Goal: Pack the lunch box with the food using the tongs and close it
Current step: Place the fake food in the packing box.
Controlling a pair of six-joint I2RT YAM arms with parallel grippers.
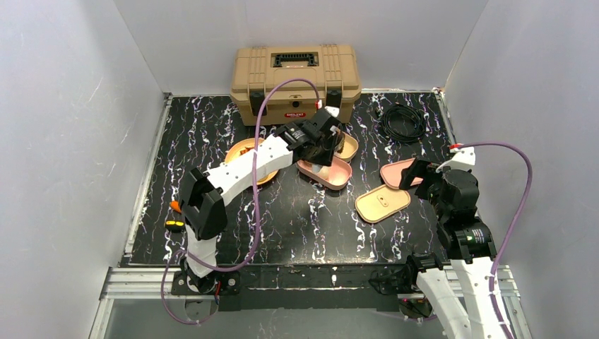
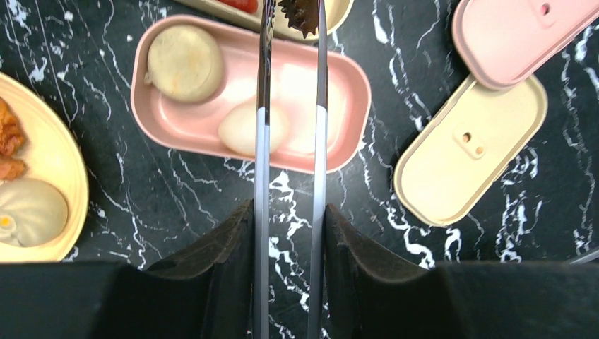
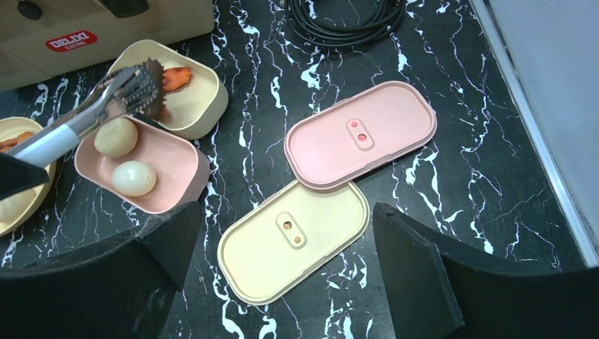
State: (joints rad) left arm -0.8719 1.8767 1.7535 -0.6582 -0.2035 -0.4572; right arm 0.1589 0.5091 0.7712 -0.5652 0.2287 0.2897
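Observation:
My left gripper (image 2: 289, 212) is shut on a pair of metal tongs (image 2: 263, 141). The tongs reach across the pink lunch box tray (image 2: 339, 92) to the cream tray (image 3: 198, 106), and a dark brown piece (image 2: 300, 14) sits between their tips. A tan bun (image 2: 185, 62) and a white egg (image 2: 244, 127) lie in the pink tray. Orange-red chunks (image 3: 176, 74) lie in the cream tray. A yellow plate (image 2: 67, 176) at the left holds more food. My right gripper (image 3: 286, 219) hangs open above the pink lid, beside the cream lid.
A tan toolbox (image 1: 295, 81) stands at the back of the table, just behind the trays. A coiled black cable (image 1: 402, 121) lies at the back right. White walls close in both sides.

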